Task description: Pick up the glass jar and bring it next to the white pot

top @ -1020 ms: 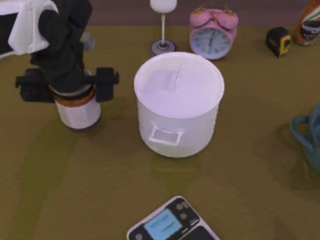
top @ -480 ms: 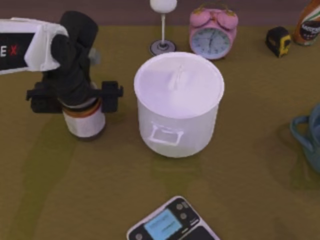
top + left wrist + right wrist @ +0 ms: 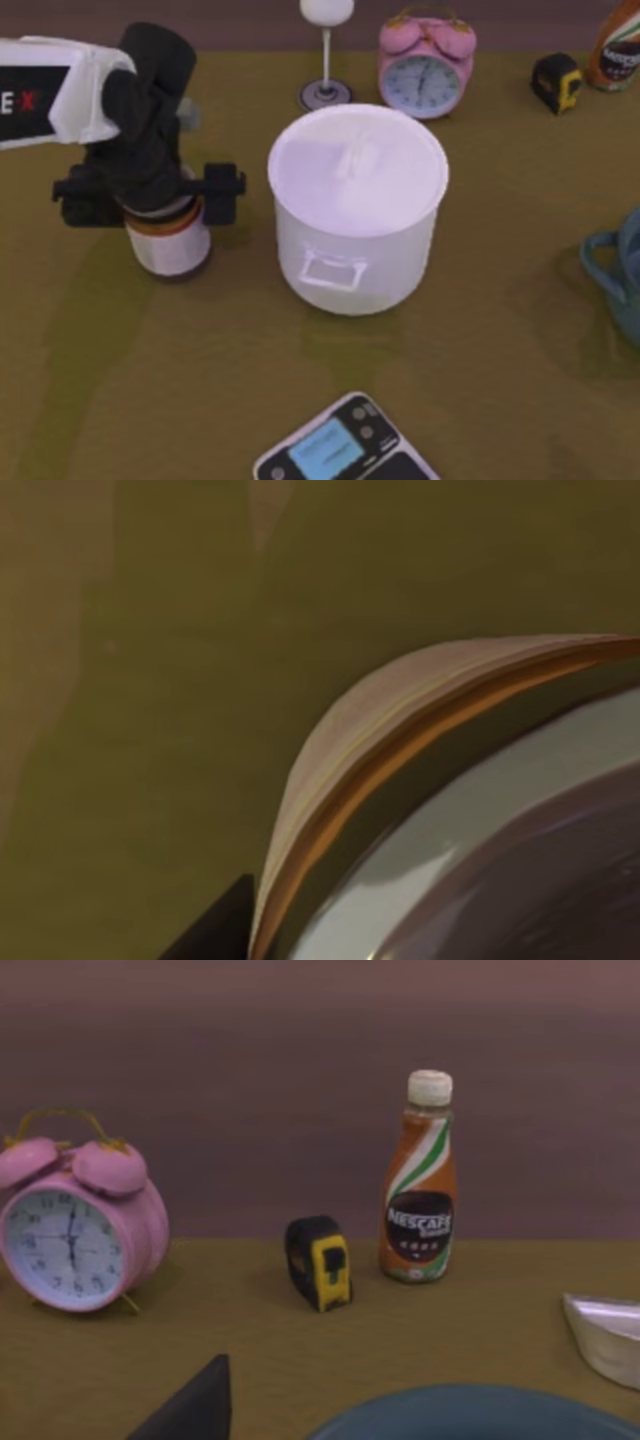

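The left claw [image 3: 150,190] grips the glass jar [image 3: 170,240] at its lid, fingers closed on both sides. The jar stands upright on the bench [image 3: 150,380], near the white pot [image 3: 355,215], on its left.

Left gripper [image 3: 150,192] is sitting right on top of the glass jar [image 3: 170,245], fingers either side of its lid. Jar's on the table's [image 3: 120,400] left part, just left of the white pot [image 3: 357,205], not touching it.
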`<action>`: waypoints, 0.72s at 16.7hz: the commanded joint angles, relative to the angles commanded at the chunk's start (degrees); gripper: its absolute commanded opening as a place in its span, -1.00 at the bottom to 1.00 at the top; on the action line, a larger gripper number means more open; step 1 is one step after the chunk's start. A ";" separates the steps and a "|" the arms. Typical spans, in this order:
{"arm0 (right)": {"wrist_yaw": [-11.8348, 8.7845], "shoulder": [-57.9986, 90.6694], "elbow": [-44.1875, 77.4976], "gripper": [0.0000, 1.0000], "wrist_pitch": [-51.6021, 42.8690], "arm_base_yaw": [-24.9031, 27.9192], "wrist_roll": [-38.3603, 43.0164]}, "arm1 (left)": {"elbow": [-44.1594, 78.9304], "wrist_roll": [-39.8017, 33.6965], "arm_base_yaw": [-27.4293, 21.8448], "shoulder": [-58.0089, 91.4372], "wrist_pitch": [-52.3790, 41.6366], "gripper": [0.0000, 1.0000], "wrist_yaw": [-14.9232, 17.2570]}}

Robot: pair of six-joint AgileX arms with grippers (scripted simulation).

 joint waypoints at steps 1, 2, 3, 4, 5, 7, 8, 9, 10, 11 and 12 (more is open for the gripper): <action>0.00 0.00 0.00 1.00 0.00 0.00 0.00 | 0.00 0.00 0.00 0.00 0.00 0.06 0.00; 0.00 0.00 0.00 1.00 0.00 0.00 0.00 | 0.00 0.00 0.00 0.00 0.00 0.21 0.00; 0.00 0.00 0.00 1.00 0.00 0.00 0.00 | 0.00 0.00 0.00 0.00 0.00 0.36 0.00; 0.00 0.00 0.00 1.00 0.00 0.00 0.00 | 0.00 0.00 0.00 0.00 0.00 0.51 0.00; 0.00 0.00 0.00 1.00 0.00 0.00 0.00 | 0.00 0.00 0.00 0.00 0.00 0.66 0.00; 0.00 0.00 0.00 1.00 0.00 0.00 0.00 | 0.00 0.00 0.00 0.00 0.00 0.96 0.00; 0.00 0.00 0.00 1.00 0.00 0.00 0.00 | 0.00 0.00 0.00 0.00 0.00 1.00 0.00; 0.00 0.00 0.00 1.00 0.00 0.00 0.00 | 0.00 0.00 0.00 0.00 0.00 1.00 0.00; 0.00 0.00 0.00 1.00 0.00 0.00 0.00 | 0.00 0.00 0.00 0.00 0.00 1.00 0.00; 0.00 0.00 0.00 1.00 0.00 0.00 0.00 | 0.00 0.00 0.00 0.00 0.00 1.00 0.00; 0.00 0.00 0.00 1.00 0.00 0.00 0.00 | 0.00 0.00 0.00 0.00 0.00 1.00 0.00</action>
